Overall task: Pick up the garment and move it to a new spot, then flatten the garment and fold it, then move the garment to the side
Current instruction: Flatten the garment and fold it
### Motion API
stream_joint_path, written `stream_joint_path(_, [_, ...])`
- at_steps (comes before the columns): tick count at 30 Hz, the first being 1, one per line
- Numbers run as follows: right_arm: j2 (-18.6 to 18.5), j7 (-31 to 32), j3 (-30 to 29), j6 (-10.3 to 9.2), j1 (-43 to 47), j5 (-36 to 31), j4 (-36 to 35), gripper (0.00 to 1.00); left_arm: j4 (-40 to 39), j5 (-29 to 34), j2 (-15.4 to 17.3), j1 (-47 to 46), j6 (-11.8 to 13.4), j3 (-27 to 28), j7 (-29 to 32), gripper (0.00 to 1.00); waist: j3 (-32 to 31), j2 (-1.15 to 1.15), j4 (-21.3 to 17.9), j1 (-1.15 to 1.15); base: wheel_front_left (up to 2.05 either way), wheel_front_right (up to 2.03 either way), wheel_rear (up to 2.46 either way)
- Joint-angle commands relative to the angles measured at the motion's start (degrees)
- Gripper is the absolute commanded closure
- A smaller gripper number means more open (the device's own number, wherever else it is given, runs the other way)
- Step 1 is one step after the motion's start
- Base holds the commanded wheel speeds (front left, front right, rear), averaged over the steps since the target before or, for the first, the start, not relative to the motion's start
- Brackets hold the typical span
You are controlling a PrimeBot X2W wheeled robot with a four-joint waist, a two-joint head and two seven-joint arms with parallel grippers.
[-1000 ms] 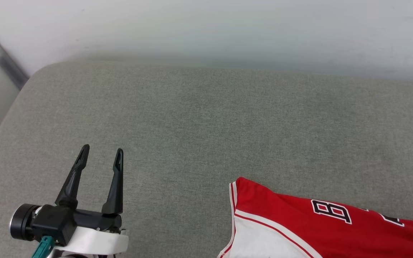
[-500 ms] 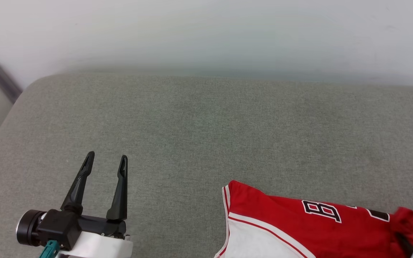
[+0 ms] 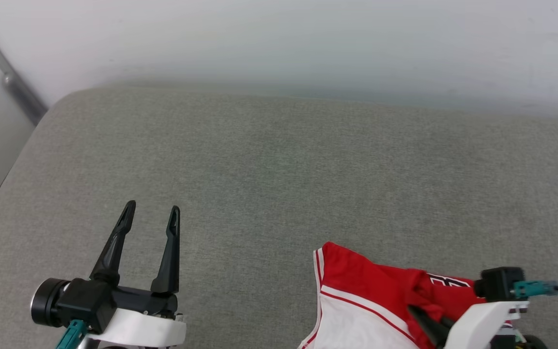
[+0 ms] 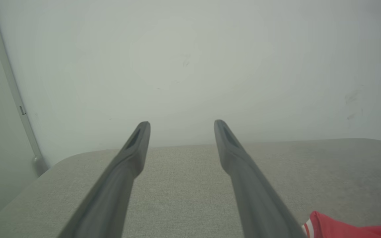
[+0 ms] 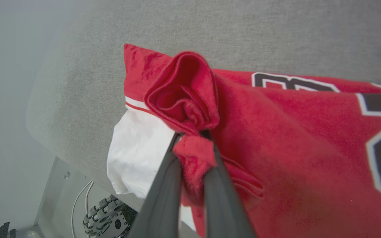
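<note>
**Right gripper (image 5: 193, 136) comes in and drags the garment (image 3: 356, 278) back over itself**

A second ago the shirt lay spread flat toward the robot's right, its black lettering plain to read. Half a second ago its far edge was already bunching up. Since then the right gripper, clamped tight on a bunch of the red cloth, has carried that edge leftward across the shirt. The fabric is doubled over and most of the print (image 3: 448, 280) is covered in the head view.
</note>
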Motion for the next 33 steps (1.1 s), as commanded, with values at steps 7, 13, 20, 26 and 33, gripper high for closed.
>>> stream_joint_path(7, [0.24, -3.95, 6.82, -0.02, -2.40, 1.51, 5.14, 1.00, 0.47, -0.29, -0.45, -0.62, -0.08, -0.22, -0.12, 0.00, 0.04, 0.00, 2.28, 0.00, 0.00, 0.00, 0.00])
stream_joint_path(13, [0.23, -6.32, 9.35, -0.02, -4.63, 2.08, 7.63, 1.00, 0.45, -0.18, -0.61, -0.38, -0.08, 0.11, -0.12, 0.00, 0.14, 0.00, 3.17, 0.00, 0.00, 0.00, 0.00])
stream_joint_path(20, [0.22, -7.25, 14.16, -0.02, -6.39, 3.56, 8.07, 0.00, 0.51, -0.03, -0.63, -0.22, -0.08, 0.25, -0.12, 0.00, 0.12, 0.00, 3.18, 0.00, 0.00, 0.00, 0.00])
stream_joint_path(26, [0.18, -8.51, 13.13, -0.02, -9.36, 1.40, 5.95, 0.00, 0.53, 0.07, -0.66, -0.26, -0.09, 0.35, -0.12, 0.00, 0.29, 0.00, 1.98, 0.00, 0.00, 0.00, 0.00])
stream_joint_path(33, [-6.48, -13.71, 6.97, -0.04, -15.63, -14.14, 3.39, 0.00, 0.47, -0.09, -0.47, -0.67, -0.09, 0.30, -0.12, 0.00, 0.12, 0.00, -0.22, 0.00, 0.00, 0.00, 0.00])
